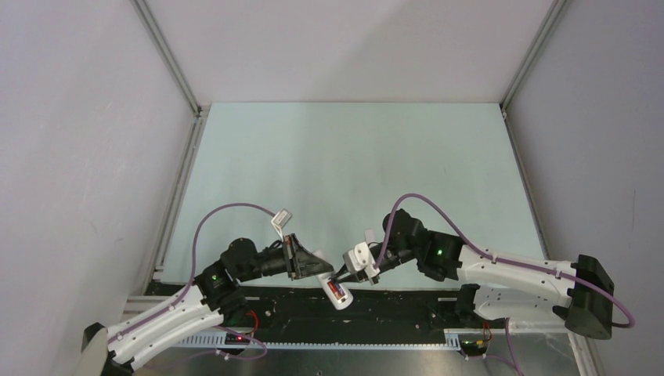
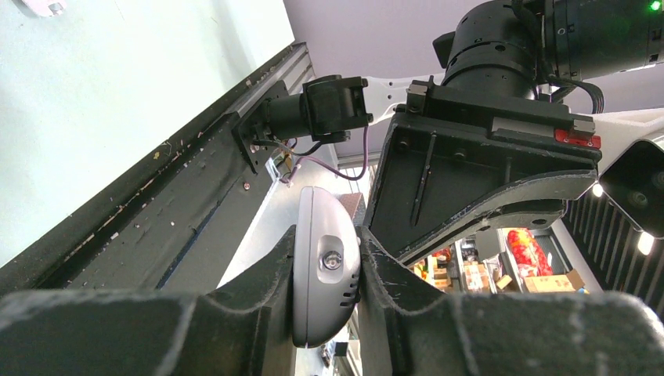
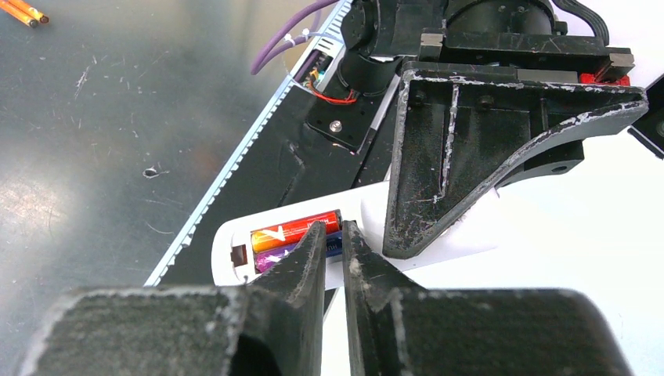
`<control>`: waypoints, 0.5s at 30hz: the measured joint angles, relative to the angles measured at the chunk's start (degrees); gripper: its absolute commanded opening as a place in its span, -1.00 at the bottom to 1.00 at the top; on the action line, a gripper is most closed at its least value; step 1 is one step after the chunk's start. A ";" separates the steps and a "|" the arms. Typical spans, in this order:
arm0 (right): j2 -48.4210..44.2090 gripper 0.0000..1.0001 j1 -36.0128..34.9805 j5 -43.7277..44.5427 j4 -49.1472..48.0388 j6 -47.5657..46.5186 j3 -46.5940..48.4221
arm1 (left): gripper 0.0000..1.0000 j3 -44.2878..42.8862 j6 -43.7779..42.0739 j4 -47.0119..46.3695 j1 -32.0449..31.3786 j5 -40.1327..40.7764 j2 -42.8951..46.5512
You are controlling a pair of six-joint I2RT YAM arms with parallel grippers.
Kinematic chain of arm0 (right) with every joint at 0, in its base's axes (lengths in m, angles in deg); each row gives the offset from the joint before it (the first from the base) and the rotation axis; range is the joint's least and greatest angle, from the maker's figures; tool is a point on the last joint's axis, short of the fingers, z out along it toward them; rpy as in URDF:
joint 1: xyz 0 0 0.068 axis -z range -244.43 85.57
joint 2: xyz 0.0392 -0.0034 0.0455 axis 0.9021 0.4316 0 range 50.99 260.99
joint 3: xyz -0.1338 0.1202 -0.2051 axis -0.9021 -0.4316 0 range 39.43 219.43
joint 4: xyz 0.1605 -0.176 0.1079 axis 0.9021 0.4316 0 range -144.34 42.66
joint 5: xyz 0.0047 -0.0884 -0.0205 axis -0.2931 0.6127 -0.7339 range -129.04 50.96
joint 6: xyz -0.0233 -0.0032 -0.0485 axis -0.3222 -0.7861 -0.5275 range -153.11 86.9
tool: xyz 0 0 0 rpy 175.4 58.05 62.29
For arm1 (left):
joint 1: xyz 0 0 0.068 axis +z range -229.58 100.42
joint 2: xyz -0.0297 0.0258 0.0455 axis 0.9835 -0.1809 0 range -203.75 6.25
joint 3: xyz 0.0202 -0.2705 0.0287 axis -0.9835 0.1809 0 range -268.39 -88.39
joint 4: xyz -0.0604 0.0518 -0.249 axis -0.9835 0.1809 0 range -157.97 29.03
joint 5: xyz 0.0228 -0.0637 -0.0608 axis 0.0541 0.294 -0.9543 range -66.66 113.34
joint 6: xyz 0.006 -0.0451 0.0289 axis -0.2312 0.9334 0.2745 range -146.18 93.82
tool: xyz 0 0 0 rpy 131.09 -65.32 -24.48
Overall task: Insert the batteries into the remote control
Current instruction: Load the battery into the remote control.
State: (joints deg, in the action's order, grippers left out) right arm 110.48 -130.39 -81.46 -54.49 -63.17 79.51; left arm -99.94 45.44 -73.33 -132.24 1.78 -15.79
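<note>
1. Lying side by side in the open bay, the batteries run along the length of the remote control [image 3: 372, 210]. The red-orange battery [image 3: 294, 229] sits on the far side and the dark blue battery [image 3: 274, 257] nearer the right wrist camera.
2. The remote control [image 1: 337, 294] is held up off the worktop [image 1: 352, 157], over the black rail [image 1: 407, 301] at its near edge. In the top view its long axis slants from upper left to lower right. The free battery end points toward the arm bases, and the bay faces up.
3. In the left wrist view the remote control [image 2: 325, 266] appears end-on. Its rounded end, with a small clear window, is turned toward that camera.
4. The left tool [image 2: 327, 243] is clamped on the remote control, one finger pressed to each broad face. In the top view the left tool [image 1: 313, 266] grips the end farther from the bases.
5. The right tool [image 3: 334, 231] comes in from the right, with its tips at the inner end of the batteries.
6. Its fingers stand almost together, with only a thin slit between them. I cannot tell whether they nip the dark blue battery's end or merely rest on it.
7. In the top view the right tool [image 1: 342, 276] meets the remote control just beside the left tool.
</note>
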 measured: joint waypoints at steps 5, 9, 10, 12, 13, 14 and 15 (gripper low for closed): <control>0.00 -0.72 -0.28 0.28 0.57 -0.68 0.00 | -1.00 0.00 0.07 0.37 -0.09 0.24 0.11; 0.00 -0.72 -0.94 1.60 1.25 -1.49 0.00 | -1.00 0.00 0.15 0.92 -0.11 0.35 0.11; 0.00 -0.71 -1.16 2.08 1.42 -1.60 0.00 | -1.00 0.00 0.15 1.09 -0.11 0.35 0.11; -0.02 -0.71 -1.64 3.15 1.75 -1.77 0.00 | -1.00 0.00 0.17 1.55 -0.11 0.37 0.11; -0.02 -0.71 -1.95 3.82 1.92 -1.97 0.00 | -1.00 0.00 0.20 1.73 -0.11 0.37 0.11; -0.02 -0.71 -2.21 4.37 2.03 -1.99 0.00 | -1.00 0.00 0.20 1.92 -0.11 0.39 0.11; -0.02 -0.71 -2.49 4.98 2.14 -2.12 0.00 | -1.00 0.00 0.20 2.10 -0.09 0.42 0.11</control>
State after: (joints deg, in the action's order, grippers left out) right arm 110.46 -132.88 -76.47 -52.34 -65.29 79.51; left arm -99.94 45.63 -71.23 -132.33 2.19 -15.68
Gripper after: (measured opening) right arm 0.151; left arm 0.308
